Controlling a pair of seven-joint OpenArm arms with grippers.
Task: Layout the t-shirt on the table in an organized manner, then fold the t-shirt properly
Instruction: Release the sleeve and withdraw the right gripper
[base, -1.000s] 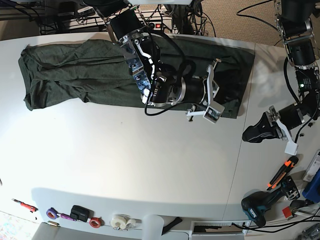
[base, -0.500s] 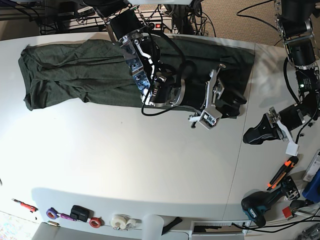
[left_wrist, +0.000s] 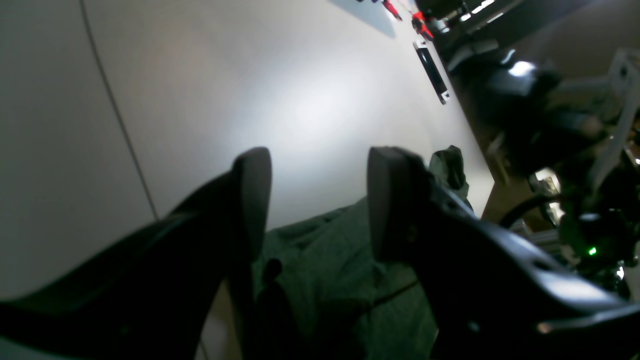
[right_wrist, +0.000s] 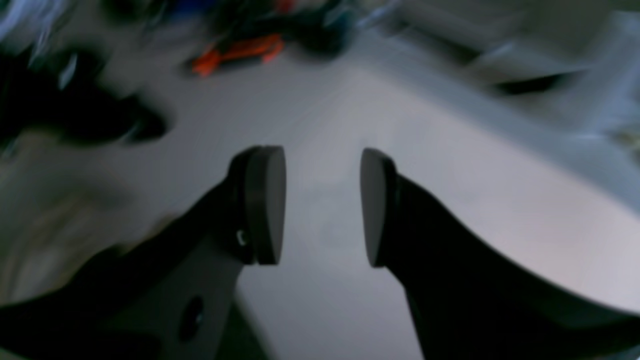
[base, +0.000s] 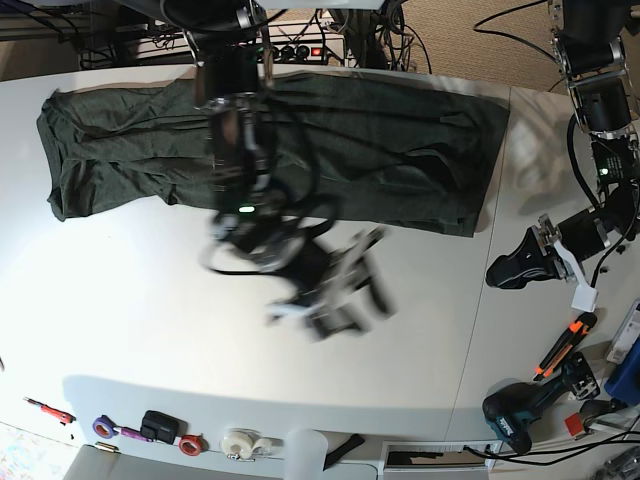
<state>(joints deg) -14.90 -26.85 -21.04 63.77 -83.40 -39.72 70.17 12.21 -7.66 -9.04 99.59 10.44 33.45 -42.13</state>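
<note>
1. My right gripper (base: 368, 292) hangs over bare white table (base: 150, 300), blurred in the base view; its jaws stand apart with nothing between them, clear in the right wrist view (right_wrist: 322, 205).
2. My left gripper (base: 503, 270) hangs well above the table's far right part, beyond the thin dark seam (base: 485, 290); jaws spread, nothing pinched, seen also in the left wrist view (left_wrist: 317, 200).
3. The dark green t-shirt (base: 380, 145) lies behind my right gripper, well apart from it, stretched as a long band along the table's back edge.
4. The shirt's near right corner (base: 465, 225) lies just ahead of my left gripper, near but not touching. In the left wrist view the green cloth (left_wrist: 330, 260) shows below and between the fingertips (left_wrist: 252, 195).
5. The shirt's left end (base: 65, 150) looks bunched and wrinkled, far to the side of my right arm (base: 235, 130), which crosses over the cloth's middle.
6. An orange-handled tool (base: 562, 345) and a teal drill (base: 510, 415) lie just below my left gripper, off the shirt.
7. Tape rolls (base: 190, 443) line the front edge, well below my right gripper.
</note>
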